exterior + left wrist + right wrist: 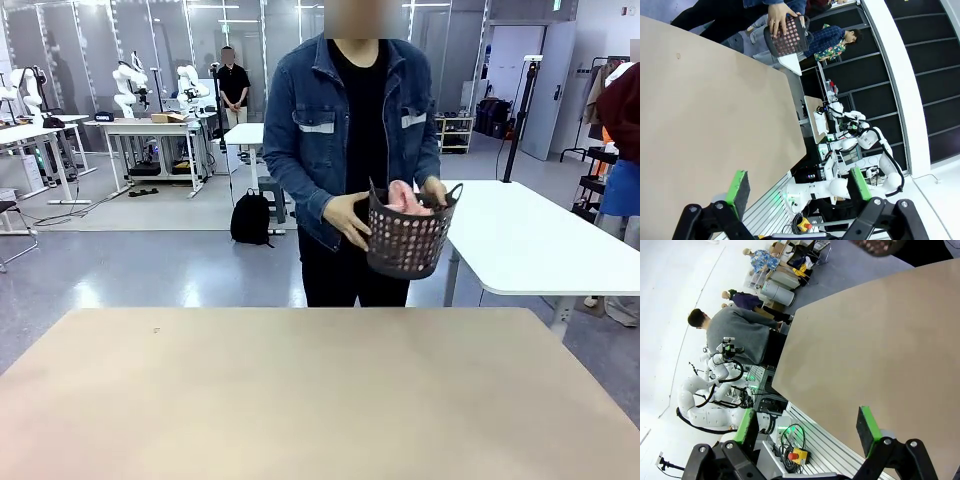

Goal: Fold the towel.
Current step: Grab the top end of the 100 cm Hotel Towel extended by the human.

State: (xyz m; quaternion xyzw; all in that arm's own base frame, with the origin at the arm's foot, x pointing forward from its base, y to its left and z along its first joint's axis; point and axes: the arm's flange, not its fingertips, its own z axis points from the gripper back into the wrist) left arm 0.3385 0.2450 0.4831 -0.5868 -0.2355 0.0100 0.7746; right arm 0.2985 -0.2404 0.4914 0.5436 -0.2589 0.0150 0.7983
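Salmon-pink towel [408,198] sits bunched in dark basket [405,245], held by person [350,130] beyond far edge of counter [300,400]. Left fingers [738,186] and right fingers [866,427] spread, empty. Judged pre-fold; next needs towel laid flat on counter.

Ahead of the left claw [799,185], the table [715,110] looks smooth and matt; well beyond, a soft terry towel [408,198] in a perforated plastic basket [405,250].

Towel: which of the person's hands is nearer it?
Left. The person's left hand rests at the rim beside the towel; the right hand holds the basket by its outer wall.
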